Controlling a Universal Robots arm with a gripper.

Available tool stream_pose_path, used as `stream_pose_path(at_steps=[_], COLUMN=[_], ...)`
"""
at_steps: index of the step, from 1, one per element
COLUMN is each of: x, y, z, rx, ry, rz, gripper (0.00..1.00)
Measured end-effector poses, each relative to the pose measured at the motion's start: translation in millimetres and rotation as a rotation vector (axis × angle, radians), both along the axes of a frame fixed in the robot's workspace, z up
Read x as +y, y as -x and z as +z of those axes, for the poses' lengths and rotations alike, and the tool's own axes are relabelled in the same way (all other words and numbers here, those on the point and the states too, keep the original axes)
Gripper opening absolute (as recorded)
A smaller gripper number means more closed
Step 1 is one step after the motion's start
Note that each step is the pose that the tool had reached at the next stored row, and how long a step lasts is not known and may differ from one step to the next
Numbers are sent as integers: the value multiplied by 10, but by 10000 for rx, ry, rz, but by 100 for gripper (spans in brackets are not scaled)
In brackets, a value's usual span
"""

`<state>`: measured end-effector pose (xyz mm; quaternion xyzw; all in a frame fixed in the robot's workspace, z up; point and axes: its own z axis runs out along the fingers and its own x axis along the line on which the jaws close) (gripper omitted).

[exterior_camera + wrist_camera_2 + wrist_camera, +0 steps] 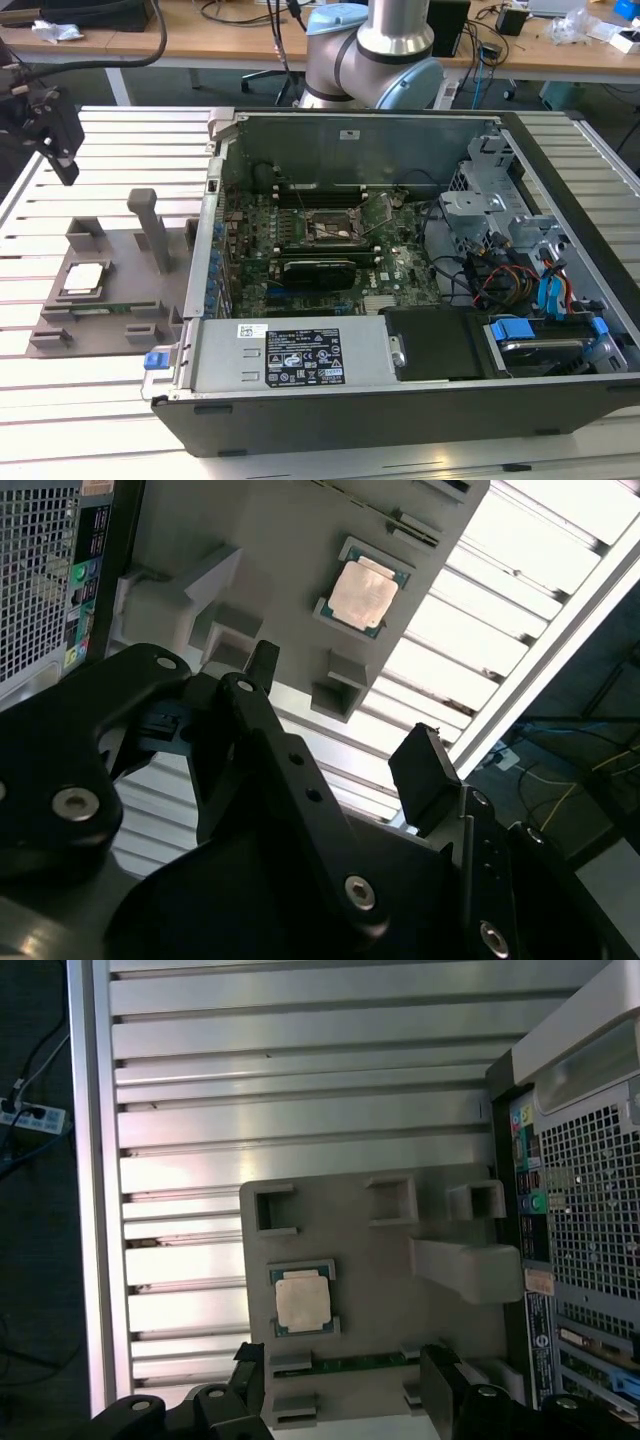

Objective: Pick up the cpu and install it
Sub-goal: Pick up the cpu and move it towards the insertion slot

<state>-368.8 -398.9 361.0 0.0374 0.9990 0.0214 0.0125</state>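
Observation:
The cpu (83,278) is a small square chip with a silvery top and a thin green rim. It lies flat in a pocket of a grey holder plate (125,255) on the exterior view's left, beside the computer case. Both wrist views show the cpu (362,592) (303,1299) on that plate. My gripper (62,165) hangs above the table, up and away from the plate on the exterior view's left. It is open (340,715) (345,1385), with nothing between its black fingers (425,765). The dark socket (335,230) sits mid-motherboard inside the open case.
The open computer case (400,390) lies on a slatted metal table (110,420). A grey upright post (152,228) rises from the holder plate, and a green strip (105,308) lies in it. The arm's base (375,55) stands behind the case. Cables and drive bays (530,280) crowd its right end.

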Motion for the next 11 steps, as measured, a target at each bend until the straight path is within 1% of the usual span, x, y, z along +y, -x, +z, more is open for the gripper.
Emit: stream_pose_path(at_steps=[11], x=[0], y=[0], z=[-59], rx=[1], ry=[0], rz=[0], gripper=[72])
